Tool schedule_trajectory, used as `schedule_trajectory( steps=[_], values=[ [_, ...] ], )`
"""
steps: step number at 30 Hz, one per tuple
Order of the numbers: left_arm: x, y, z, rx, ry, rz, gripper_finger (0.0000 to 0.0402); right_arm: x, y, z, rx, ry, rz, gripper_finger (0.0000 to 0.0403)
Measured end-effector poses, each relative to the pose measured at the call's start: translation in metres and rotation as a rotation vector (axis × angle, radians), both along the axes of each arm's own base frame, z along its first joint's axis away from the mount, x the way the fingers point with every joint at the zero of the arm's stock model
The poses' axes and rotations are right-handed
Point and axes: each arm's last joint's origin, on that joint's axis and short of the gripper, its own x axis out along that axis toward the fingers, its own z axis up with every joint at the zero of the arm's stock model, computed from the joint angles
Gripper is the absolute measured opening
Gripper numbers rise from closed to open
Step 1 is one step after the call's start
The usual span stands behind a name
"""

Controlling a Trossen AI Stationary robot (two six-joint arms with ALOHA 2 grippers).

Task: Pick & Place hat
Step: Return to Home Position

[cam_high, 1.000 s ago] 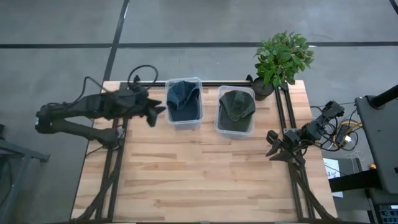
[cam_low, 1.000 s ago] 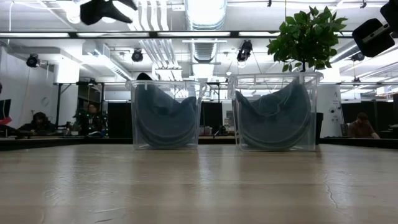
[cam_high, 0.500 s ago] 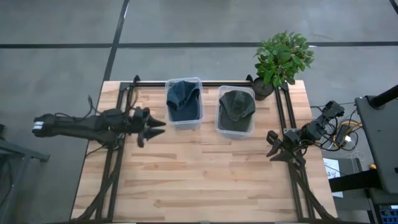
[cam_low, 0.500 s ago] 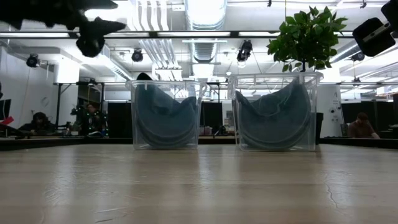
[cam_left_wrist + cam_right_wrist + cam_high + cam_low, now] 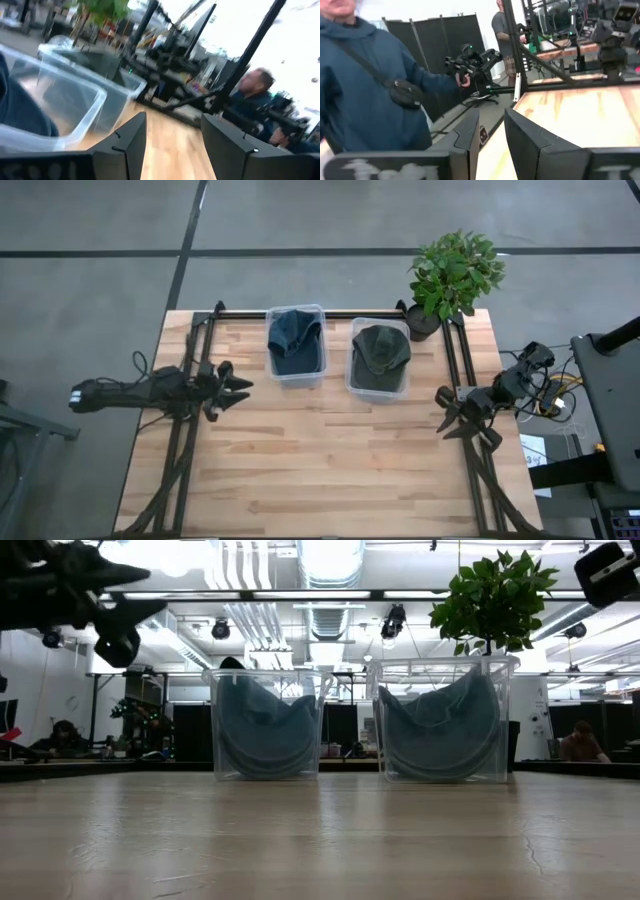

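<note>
Two clear plastic bins stand side by side near the table's far edge. The left bin holds a blue hat, and the right bin holds a dark green hat. Each hat lies curled inside its bin. My left gripper hovers open above the table, left of the blue hat's bin and apart from it; the left wrist view shows that bin beside the fingers. My right gripper waits open at the table's right side, holding nothing.
A potted plant stands at the far right corner behind the green hat's bin. Black frame rails run along the left and right sides of the table. Bare wood lies in front of the bins. People show in the room beyond.
My left arm has drawn back from beside the blue hat's bin toward the table's left and near side, and has come lower, staying open and empty. Both hats have stayed in their bins.
</note>
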Motion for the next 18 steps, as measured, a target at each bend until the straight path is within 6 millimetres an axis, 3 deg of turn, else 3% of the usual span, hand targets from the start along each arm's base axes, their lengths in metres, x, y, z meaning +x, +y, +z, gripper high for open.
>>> schedule_trajectory(
  steps=[6,18],
  values=[
    [-0.004,0.000,-0.022,0.018,0.026,0.002,0.0181,-0.002,-0.001,0.002,-0.106,-0.044,-0.009,0.0086],
    [-0.006,0.001,-0.027,0.048,0.064,0.038,0.0181,0.010,0.008,-0.036,-0.128,-0.059,-0.017,0.0086]
  ],
)
